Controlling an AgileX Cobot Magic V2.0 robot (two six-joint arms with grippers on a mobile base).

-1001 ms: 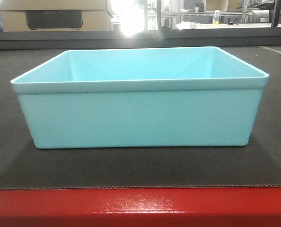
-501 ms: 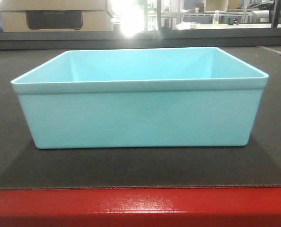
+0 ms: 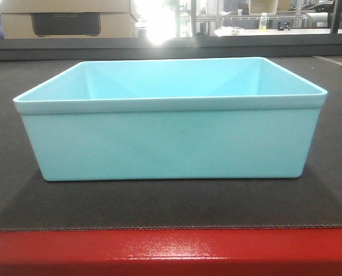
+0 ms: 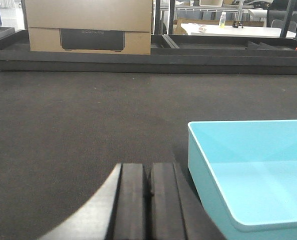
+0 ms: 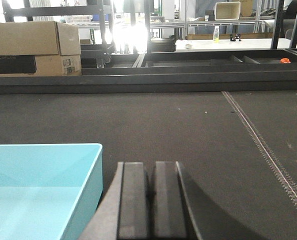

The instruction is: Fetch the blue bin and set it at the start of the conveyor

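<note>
The blue bin (image 3: 170, 138) is plain pale aqua; the conveyor start (image 3: 171, 204) is dark grey, finely textured, with a glossy red edge strip (image 3: 171, 253); the left gripper (image 4: 148, 205) pads look black.

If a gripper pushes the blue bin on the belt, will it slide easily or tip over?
The blue bin looks empty and thin-walled, so probably light. It is low and wide, so tipping seems unlikely. The textured belt may grip its flat base, so it might drag rather than glide.
</note>
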